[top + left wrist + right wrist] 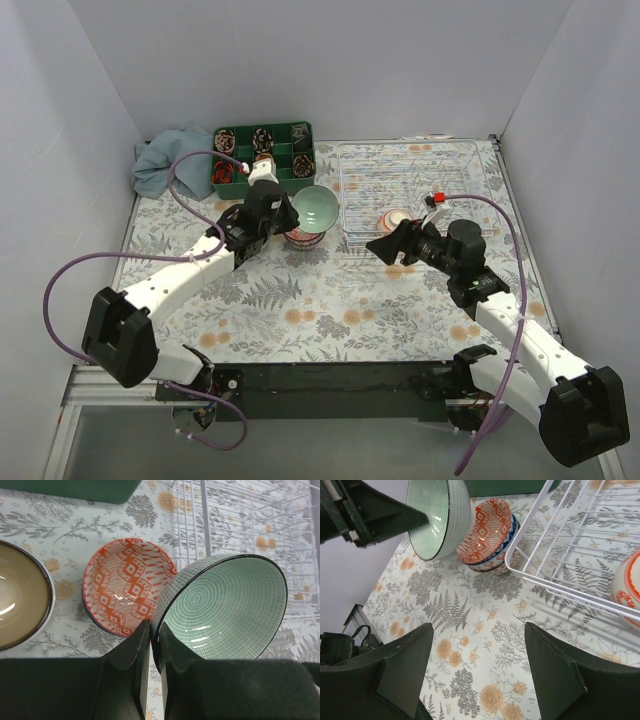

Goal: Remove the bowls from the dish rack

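Two fingers of the left gripper [154, 642] are pinched nearly shut on the rim of a green bowl [225, 610], one pad inside the rim and one outside. The bowl is held on edge, tilted, its pale ringed inside open to the side. It hangs clear of the table, just left of the dish rack [450, 170]. Directly beside it a red-patterned bowl [127, 592] stands upright on a stack of other bowls. Whether the two bowls touch cannot be told. Further left, the left wrist view shows part of a tan bowl [17, 600], upright on the cloth.

The right gripper [479, 630] is spread wide and holds nothing. It hovers above the cloth near the rack's near left corner, pointing toward the held bowl. The rack lies flat at the far right of the table. One small bowl [397, 220], white with red markings, sits inside it by the near left corner.

A green compartment tray [262, 155] stands at the far edge, left of the rack. A crumpled blue cloth [165, 160] lies beside the tray.
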Controlling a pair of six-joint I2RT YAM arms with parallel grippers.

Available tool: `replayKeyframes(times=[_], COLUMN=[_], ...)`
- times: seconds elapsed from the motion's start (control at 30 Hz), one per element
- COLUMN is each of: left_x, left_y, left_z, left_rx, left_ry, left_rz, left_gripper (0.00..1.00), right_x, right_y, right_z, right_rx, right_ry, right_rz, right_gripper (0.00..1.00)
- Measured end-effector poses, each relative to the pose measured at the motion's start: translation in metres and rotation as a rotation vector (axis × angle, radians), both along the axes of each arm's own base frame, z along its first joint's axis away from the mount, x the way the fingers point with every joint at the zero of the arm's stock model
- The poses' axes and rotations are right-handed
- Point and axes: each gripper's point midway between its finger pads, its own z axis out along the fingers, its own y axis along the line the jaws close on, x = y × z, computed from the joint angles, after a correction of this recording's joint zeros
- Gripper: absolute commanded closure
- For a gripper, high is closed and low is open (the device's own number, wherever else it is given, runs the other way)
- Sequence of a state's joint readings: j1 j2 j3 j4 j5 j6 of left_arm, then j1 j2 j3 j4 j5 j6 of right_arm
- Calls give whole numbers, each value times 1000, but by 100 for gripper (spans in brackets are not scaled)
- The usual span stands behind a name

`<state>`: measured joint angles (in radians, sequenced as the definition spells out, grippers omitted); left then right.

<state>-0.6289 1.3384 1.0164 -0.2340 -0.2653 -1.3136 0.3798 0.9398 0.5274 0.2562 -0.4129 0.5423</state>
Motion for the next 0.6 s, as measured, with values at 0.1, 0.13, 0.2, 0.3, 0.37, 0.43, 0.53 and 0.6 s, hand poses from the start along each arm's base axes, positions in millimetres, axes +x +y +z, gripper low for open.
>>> replayKeyframes(times=[0.1, 0.13, 0.2, 0.3, 0.37, 0.43, 0.53, 0.6], left_x=[21, 27, 35, 36, 35, 35, 37, 39], left_y=[7, 10, 17, 26, 27, 27, 24, 21], left_z=[-9, -16, -33, -62, -73, -80, -82, -78], left_rx=[38, 53, 83, 138, 159, 171, 167, 158], left_ry=[39, 59, 101, 183, 216, 237, 245, 237], left_rz=[25, 34, 49, 57, 51, 45, 35, 23], left_gripper=[100, 100, 100, 100, 95, 82, 68, 49], right_x=[0, 0, 0, 0, 0, 0, 0, 1], right_y=[-7, -9, -13, -17, -20, -21, -23, -24], right_z=[-3, -3, -5, -7, -10, -11, -14, -15], right_rx=[-37, -47, -68, -91, -107, -115, -127, -136], right_ry=[-13, -20, -23, -27, -28, -26, -22, -21], right_rz=[-27, -35, -49, -64, -75, -80, -88, -93], right_gripper=[18, 18, 18, 18, 18, 18, 18, 18])
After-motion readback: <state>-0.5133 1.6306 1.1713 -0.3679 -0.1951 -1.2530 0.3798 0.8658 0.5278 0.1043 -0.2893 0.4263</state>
